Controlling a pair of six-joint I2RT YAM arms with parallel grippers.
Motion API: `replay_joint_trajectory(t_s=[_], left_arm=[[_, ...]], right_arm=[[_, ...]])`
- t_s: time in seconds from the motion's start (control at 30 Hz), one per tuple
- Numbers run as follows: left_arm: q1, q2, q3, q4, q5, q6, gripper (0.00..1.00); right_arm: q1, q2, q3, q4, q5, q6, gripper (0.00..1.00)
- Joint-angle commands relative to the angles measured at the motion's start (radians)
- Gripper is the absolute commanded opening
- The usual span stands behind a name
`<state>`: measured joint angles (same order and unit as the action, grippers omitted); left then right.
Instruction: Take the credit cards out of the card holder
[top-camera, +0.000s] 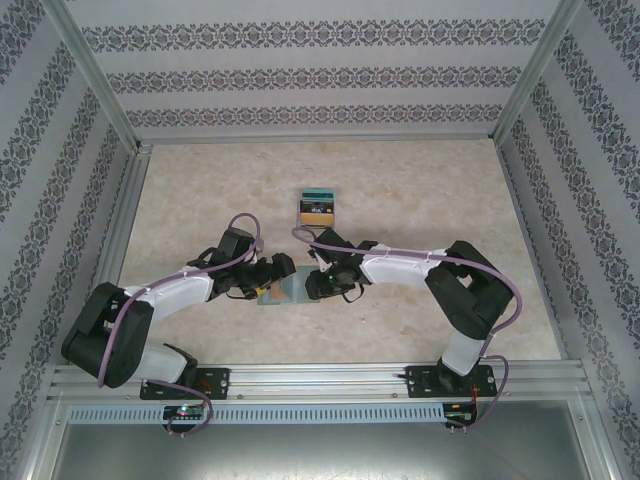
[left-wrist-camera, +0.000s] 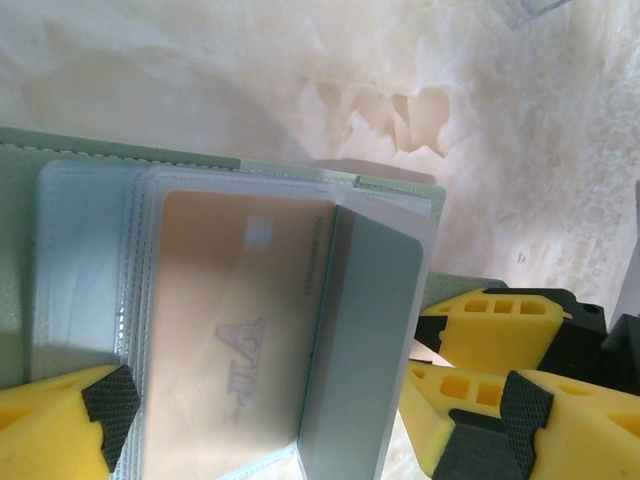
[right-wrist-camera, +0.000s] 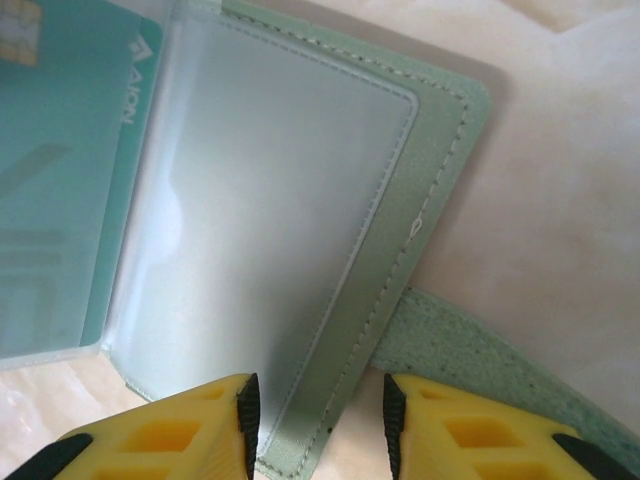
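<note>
Left gripper (left-wrist-camera: 290, 410): jaws spread wide, holding nothing; one yellow finger sits at each side of the opened pocket leaves.
Right gripper (right-wrist-camera: 318, 425): jaws apart, straddling the stitched edge of the cover; no pinch is visible.
Card holder (right-wrist-camera: 400, 250): lies unfolded and flat on the worktop (right-wrist-camera: 560, 200), between the two grippers, with its clear pockets facing up.
Orange-brown card (left-wrist-camera: 230, 320): fully inside a clear pocket, just beside the left gripper's fingers.
Teal card (right-wrist-camera: 60, 180): also inside a pocket, on the leaf away from the right gripper.
Clear stand (top-camera: 318, 207): stands well behind the holder; it carries teal, dark and orange cards.
Progress: holder opened, and some cards are already out, in the clear stand; at least two remain to be pulled.
</note>
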<state>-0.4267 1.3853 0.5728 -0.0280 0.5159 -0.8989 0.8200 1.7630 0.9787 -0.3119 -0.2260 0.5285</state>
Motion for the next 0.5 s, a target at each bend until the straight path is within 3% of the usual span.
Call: replay_joint_trajectory(t_s=[0.0, 0.47], left_arm=[[-0.017, 0.017, -0.023, 0.012, 0.019, -0.018, 0.95], [-0.019, -0.047, -0.008, 0.086, 0.1, 0.0, 0.95]], right_arm=[[-0.005, 0.043, 0.027, -0.006, -0.011, 0.01, 0.4], [-0.007, 0.091, 0.065, -0.032, -0.015, -0.005, 0.4]])
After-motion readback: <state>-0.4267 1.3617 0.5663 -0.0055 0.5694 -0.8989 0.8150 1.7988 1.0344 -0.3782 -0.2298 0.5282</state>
